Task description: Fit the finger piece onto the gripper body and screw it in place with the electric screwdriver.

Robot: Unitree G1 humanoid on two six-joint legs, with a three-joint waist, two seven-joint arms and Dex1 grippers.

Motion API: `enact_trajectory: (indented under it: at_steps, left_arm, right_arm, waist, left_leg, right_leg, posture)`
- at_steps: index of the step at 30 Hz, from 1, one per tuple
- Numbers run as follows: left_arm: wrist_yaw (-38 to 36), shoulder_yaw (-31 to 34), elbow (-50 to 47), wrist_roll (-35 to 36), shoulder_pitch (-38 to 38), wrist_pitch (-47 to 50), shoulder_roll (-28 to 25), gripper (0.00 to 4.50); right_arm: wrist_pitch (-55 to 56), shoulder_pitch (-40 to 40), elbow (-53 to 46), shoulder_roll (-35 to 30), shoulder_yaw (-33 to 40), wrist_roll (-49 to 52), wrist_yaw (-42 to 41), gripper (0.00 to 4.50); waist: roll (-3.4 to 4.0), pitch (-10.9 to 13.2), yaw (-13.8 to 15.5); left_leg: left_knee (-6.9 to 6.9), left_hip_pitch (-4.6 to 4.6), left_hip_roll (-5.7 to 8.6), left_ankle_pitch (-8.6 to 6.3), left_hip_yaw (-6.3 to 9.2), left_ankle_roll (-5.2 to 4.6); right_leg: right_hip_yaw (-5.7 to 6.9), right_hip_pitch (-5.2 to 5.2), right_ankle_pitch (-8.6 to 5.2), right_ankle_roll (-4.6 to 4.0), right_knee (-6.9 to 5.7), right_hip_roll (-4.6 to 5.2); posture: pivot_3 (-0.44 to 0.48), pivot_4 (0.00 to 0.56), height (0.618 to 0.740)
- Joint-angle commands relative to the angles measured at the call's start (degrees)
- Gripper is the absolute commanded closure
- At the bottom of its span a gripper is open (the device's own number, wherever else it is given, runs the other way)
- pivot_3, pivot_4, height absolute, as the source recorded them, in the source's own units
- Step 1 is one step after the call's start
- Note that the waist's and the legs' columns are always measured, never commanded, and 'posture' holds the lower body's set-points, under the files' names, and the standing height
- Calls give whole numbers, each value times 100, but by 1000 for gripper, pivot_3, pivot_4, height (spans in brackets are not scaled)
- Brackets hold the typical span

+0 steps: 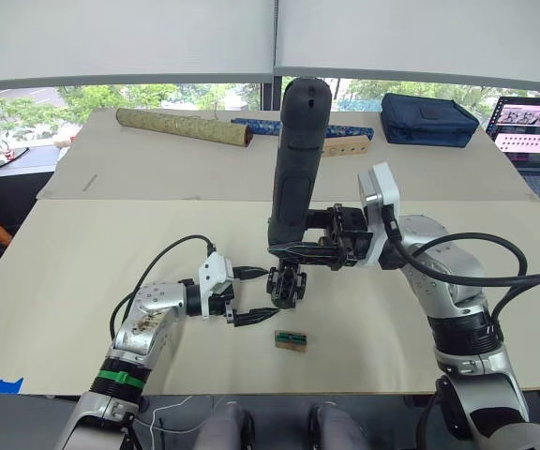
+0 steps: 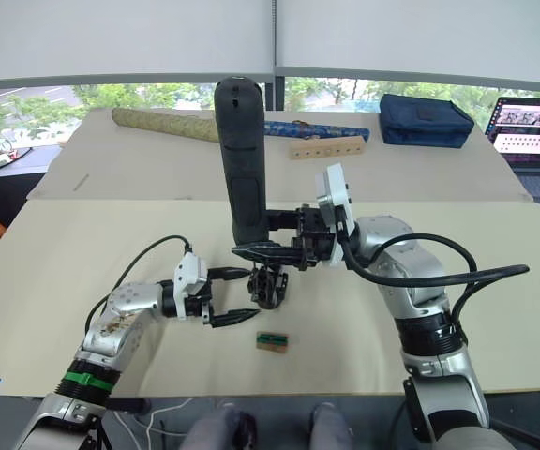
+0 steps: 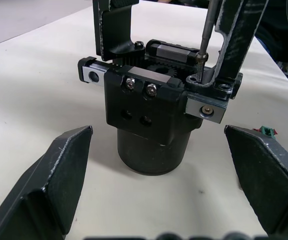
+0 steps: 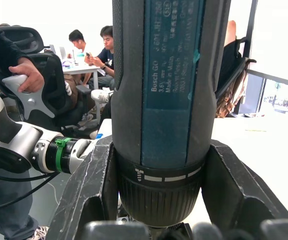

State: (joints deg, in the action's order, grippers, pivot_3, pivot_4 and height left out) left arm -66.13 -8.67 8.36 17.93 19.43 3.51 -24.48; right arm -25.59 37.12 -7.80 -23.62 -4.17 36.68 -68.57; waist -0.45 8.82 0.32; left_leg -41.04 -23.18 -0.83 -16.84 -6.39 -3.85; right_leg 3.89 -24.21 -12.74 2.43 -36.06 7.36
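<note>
Nearest the head camera, a small wooden block with a green top lies on the cream table, just in front of the gripper body. Farther back rest a gold patterned tube, a blue patterned tube, a drilled wooden bar, a dark blue bag and an open laptop. From the left, the left gripper reaches in low with its forearm near the table, fingers spread wide on either side of the gripper body without touching it. From the right, the right gripper is bent inward at the elbow and is clamped around the electric screwdriver, which stands nearly upright, its thin bit down on a screw at the top of the gripper body. Whether the upright black piece beside the bit is the finger piece cannot be told. Windows with drawn blinds run behind the table, and the right wrist view shows seated people.
</note>
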Motion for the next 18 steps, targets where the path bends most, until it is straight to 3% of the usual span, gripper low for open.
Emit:
enact_trajectory:
  at_steps: [1,18]
  left_arm:
    - [2,30,-72,8,-20,-132,13,0]
    - [4,27,-4,-5,11,-152,20,0]
  right_arm:
    - [108,72,-176,-36,61,78,-73,2599]
    - [151,106,-4,-30,-36,-31,-255,2599]
  waist:
    - [0,0,0]
    - [0,0,1]
  left_leg:
    - [0,0,0,0,0,0]
    - [0,1,0,0,0,0]
  right_leg:
    - [0,0,0,0,0,0]
    - [0,1,0,0,0,0]
  posture:
    - [0,150,740]
    - [0,150,740]
